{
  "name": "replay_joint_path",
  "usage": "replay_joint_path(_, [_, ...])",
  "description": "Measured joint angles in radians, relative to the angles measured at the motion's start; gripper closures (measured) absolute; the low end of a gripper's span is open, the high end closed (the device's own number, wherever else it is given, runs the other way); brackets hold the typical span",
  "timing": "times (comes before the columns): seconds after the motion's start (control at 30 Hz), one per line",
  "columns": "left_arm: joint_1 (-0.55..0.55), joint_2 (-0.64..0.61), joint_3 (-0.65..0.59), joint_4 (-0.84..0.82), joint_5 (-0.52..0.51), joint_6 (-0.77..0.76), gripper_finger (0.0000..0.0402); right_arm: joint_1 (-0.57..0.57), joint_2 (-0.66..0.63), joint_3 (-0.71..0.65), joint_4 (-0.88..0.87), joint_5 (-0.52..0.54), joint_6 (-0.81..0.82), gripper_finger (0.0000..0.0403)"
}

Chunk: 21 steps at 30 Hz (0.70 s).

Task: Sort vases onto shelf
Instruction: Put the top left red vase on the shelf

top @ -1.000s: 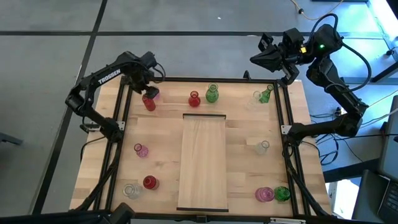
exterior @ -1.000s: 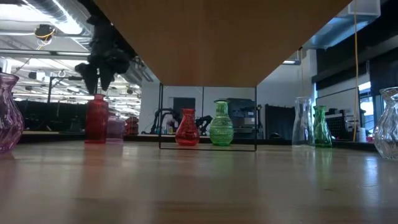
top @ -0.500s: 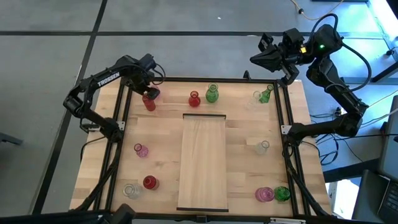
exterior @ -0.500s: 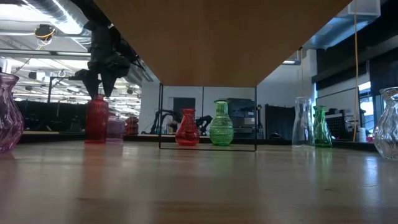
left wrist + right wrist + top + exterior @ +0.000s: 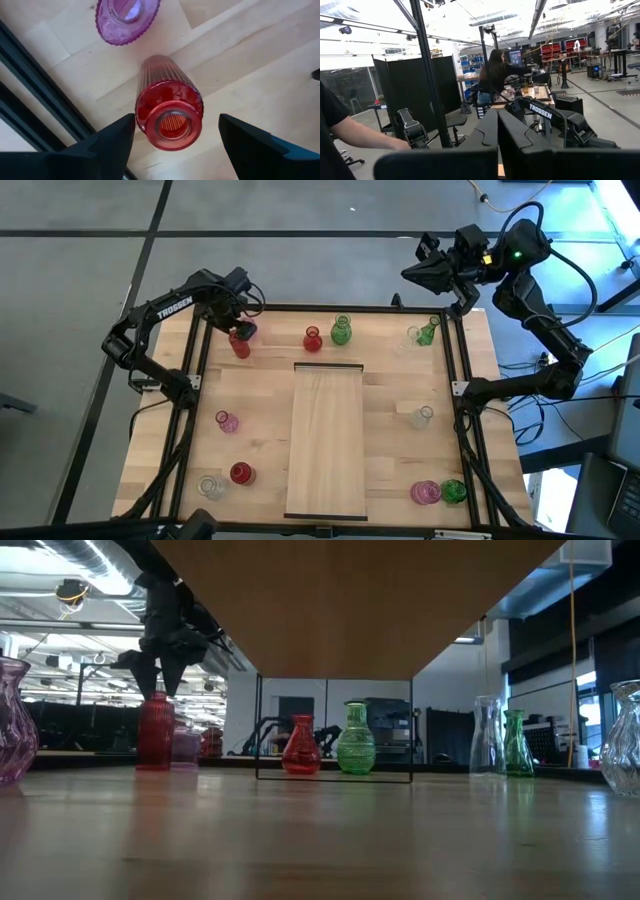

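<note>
My left gripper (image 5: 172, 137): poised directly above the tall red vase (image 5: 169, 112) at the table's far left corner; my two fingers (image 5: 107, 145) stand wide apart, one on each side of the vase's mouth, and grip nothing. In the low view my left gripper (image 5: 160, 670) hangs just over the vase's rim.

Tall red vase: upright on the tabletop (image 5: 250, 430), ribbed, its open mouth facing my wrist camera; seen from above at (image 5: 239, 345).

Pink vase (image 5: 127, 17): just beside the tall red vase, toward the table's far edge; whether the two touch I cannot tell.

My right gripper (image 5: 412, 272): raised beyond the table's far right corner, away from every vase; its fingers are pressed together and carry nothing.

Shelf (image 5: 326, 440): pale board lying lengthwise down the middle of the table, a dark strip at each short end; no vase stands on it.

Far-edge pair: a small red vase (image 5: 312, 339) and a green vase (image 5: 341, 331), side by side just beyond the shelf's far end.

Far right corner: a green vase (image 5: 427, 332) with a clear vase (image 5: 405, 340) close by.

Right side: a clear vase (image 5: 422, 417), alone.

Near right corner: a pink vase (image 5: 425, 492) just beside a green vase (image 5: 453, 491).

Left side: a small pink vase (image 5: 227, 421), alone.

Near left corner: a red vase (image 5: 241, 473) and a clear vase (image 5: 211, 486), near each other.

Room beyond: a person (image 5: 495, 75) at a far desk, and a sleeve (image 5: 332, 112) at the edge of my right wrist view.
</note>
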Motion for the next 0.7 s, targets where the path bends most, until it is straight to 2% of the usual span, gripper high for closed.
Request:
replay_joint_path(0.13, [0.000,0.000,0.000,0.000,-0.005,-0.003,0.0132,0.000,0.000,0.000,0.000,0.001,0.000,0.0402])
replay_joint_path(0.7, [0.000,-0.002,0.000,0.003,-0.007,0.003,0.0237,0.000,0.000,0.000,-0.029,0.002,0.000,0.0402])
